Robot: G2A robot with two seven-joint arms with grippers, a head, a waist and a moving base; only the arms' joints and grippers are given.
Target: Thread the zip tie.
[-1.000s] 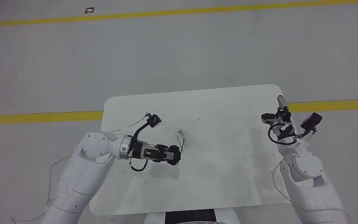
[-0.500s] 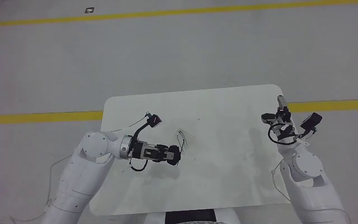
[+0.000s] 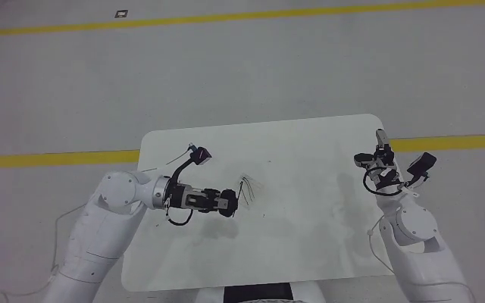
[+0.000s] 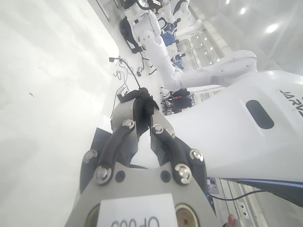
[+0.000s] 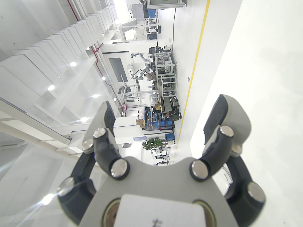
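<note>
Since a second ago the left gripper [image 3: 230, 203] has drawn back a little toward the left edge and far side of the bench [image 3: 303, 144]. The right gripper [image 5: 165, 116] has kept its place at the right edge. The left fingers [image 4: 123, 112] are pressed together on the black zip tie [image 4: 132, 75]. Its head end sticks out past the fingertips, over the bench's left-middle. The right fingers stand spread wide with nothing between them.
</note>
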